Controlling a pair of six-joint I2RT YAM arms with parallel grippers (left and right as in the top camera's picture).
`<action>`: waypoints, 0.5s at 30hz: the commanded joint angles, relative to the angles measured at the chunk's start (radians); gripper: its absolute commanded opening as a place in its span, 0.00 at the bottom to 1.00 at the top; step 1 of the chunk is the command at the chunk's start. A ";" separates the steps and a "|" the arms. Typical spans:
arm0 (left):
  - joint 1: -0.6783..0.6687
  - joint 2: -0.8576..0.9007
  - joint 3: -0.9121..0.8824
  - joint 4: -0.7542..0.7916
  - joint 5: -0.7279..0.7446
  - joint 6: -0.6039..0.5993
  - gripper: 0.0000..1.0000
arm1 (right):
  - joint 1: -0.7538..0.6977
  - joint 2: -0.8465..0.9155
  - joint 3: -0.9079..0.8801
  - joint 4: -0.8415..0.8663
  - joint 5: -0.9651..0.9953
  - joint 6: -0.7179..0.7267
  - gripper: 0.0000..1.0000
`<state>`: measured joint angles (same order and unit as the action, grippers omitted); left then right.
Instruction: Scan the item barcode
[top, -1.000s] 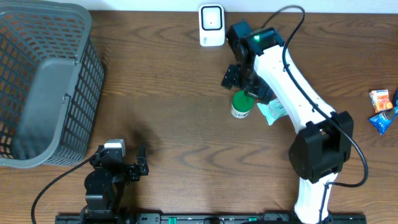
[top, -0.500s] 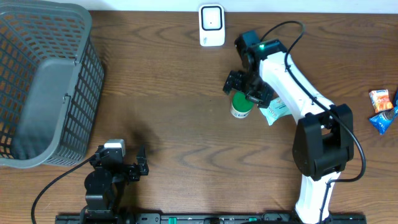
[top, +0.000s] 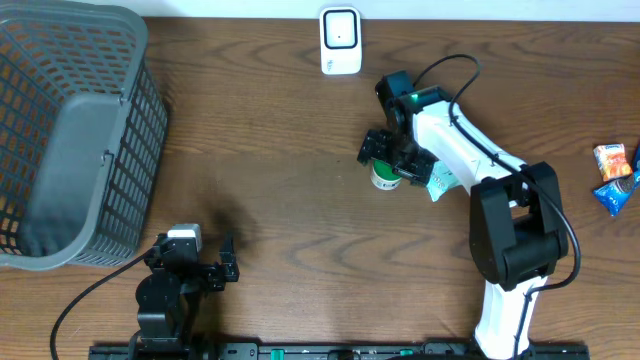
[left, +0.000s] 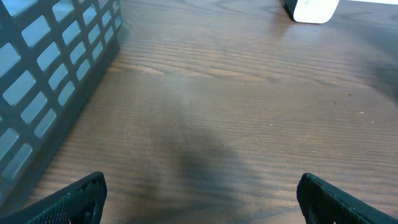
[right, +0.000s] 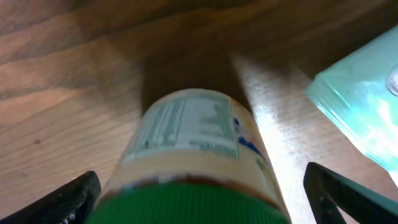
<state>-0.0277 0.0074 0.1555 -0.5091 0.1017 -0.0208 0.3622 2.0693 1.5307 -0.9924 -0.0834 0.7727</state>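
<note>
The item is a small jar with a green lid and a pale printed label (top: 382, 181), upright on the wooden table. My right gripper (top: 392, 160) is directly over it, open, one finger on each side of the lid. The right wrist view has the jar (right: 193, 143) filling the space between the spread fingers of the right gripper (right: 202, 199), and I cannot tell whether they touch it. The white scanner (top: 340, 40) stands at the table's far edge, also in the left wrist view (left: 314, 9). My left gripper (top: 229, 260) rests open at the near left, holding nothing (left: 202, 193).
A teal packet (top: 441, 181) lies just right of the jar, seen too in the right wrist view (right: 360, 112). A grey mesh basket (top: 140, 130) fills the far left. Two snack packs (top: 612, 160) lie at the right edge.
My right gripper has come down lower over the jar, still open. The jar and the left arm have not moved.
</note>
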 joint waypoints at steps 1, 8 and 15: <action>0.005 -0.002 -0.015 0.001 -0.007 0.017 0.98 | 0.004 -0.002 -0.043 0.041 0.004 -0.029 0.99; 0.005 -0.002 -0.015 0.001 -0.007 0.017 0.98 | 0.004 -0.002 -0.071 0.071 0.027 -0.030 0.99; 0.005 -0.002 -0.015 0.001 -0.007 0.017 0.98 | 0.005 -0.002 -0.071 0.081 0.033 -0.029 0.75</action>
<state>-0.0277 0.0074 0.1555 -0.5091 0.1020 -0.0208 0.3626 2.0693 1.4658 -0.9150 -0.0708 0.7471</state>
